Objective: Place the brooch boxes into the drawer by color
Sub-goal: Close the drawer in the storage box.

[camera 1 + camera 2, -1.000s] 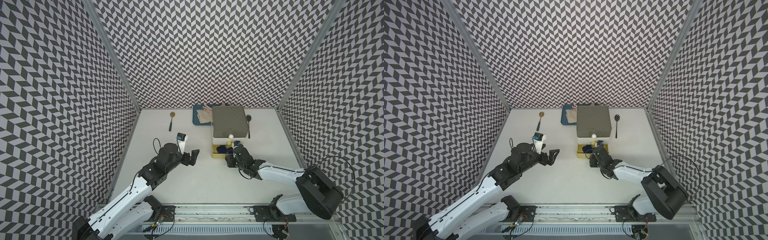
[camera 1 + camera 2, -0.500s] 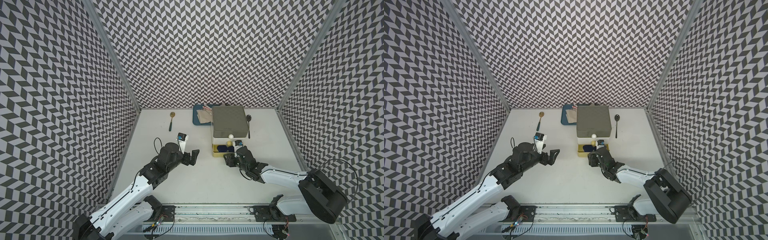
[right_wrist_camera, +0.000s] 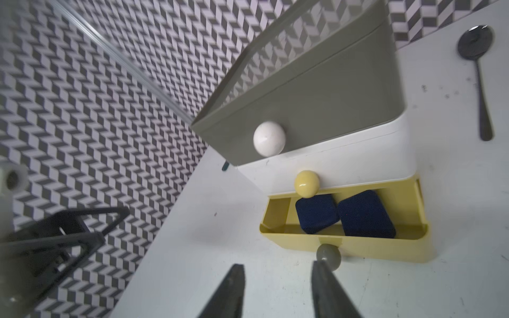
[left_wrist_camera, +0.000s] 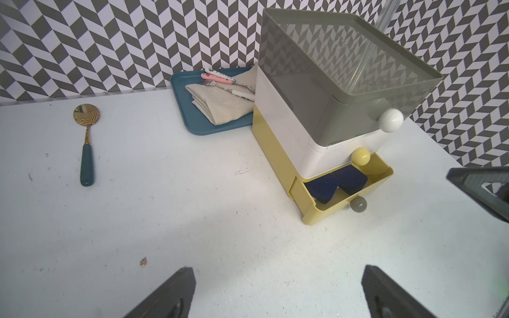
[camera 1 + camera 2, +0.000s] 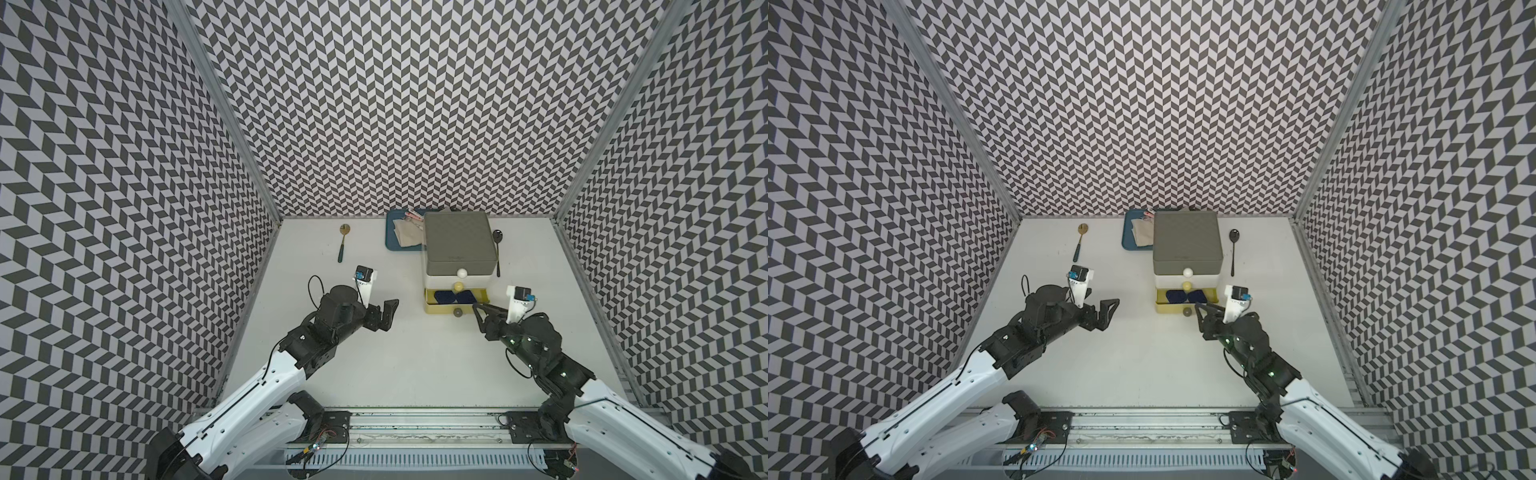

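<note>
The drawer [image 5: 459, 245] is a three-tier chest with a grey top, a white middle and a yellow bottom. Its yellow bottom drawer [image 5: 440, 309] is pulled out. Two navy brooch boxes [image 3: 316, 213] [image 3: 365, 214] lie side by side inside it, and both top views show them too [image 5: 444, 296] [image 5: 1197, 296]. My right gripper [image 3: 277, 265] hovers just in front of this drawer, narrowly open and empty. Both fingertips are above and to the right of the grey knob [image 3: 328, 254]. My left gripper [image 5: 384, 316] stands wide open and empty over bare table, left of the chest.
A blue tray [image 5: 391, 237] with a folded napkin [image 5: 409, 232] and forks lies behind the chest to its left. A gold spoon with a green handle [image 5: 343, 241] lies at the back left. A black spoon [image 5: 497, 249] lies right of the chest.
My right gripper has risen from low at the front of the yellow drawer and moved to the right, and its jaws widened, then narrowed. The left arm has not moved.
</note>
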### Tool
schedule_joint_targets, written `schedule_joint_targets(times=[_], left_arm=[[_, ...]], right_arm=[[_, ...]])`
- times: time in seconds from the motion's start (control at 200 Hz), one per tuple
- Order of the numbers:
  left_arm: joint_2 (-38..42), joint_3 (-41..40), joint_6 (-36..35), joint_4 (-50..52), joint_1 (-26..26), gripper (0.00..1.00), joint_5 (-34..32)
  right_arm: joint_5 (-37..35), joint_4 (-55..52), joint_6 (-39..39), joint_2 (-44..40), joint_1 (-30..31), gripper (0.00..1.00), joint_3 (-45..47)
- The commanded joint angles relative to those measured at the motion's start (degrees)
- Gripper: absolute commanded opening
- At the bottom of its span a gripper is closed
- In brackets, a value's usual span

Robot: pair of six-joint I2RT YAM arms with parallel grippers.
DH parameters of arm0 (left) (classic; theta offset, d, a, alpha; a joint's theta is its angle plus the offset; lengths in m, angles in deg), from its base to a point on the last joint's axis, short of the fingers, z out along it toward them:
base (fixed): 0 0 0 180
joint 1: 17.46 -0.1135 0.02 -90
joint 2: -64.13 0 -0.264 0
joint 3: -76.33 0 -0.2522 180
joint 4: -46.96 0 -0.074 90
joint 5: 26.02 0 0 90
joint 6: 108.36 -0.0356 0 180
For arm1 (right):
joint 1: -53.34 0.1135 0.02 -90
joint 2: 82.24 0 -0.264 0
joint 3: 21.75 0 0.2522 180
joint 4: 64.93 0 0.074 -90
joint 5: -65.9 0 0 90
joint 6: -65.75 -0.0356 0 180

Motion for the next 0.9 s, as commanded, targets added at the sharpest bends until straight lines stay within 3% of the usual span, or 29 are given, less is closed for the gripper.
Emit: schedule_joint_targets(times=[0.0, 0.125, 0.401, 0.891], left_arm=[[0.5, 0.4, -0.4, -0.8, -0.5, 1.00, 0.7], [0.6, 0.3, -0.3, -0.9, -0.5, 1.00, 0.9], [1.2, 0.3, -0.1, -0.7, -0.5, 1.00, 0.2], [0.8, 0.2, -0.2, -0.7, -0.5, 1.00, -0.1]], right_arm=[[9.5, -7.0, -7.3, -0.3, -9.8, 0.00, 0.8], [25.6, -3.8, -7.6, 8.8, -19.2, 0.00, 0.8], [36.7, 2.7, -4.0, 24.3, -24.6, 0.00, -2.8], [35.5, 12.5, -0.4, 39.8, -26.1, 0.00, -6.5]])
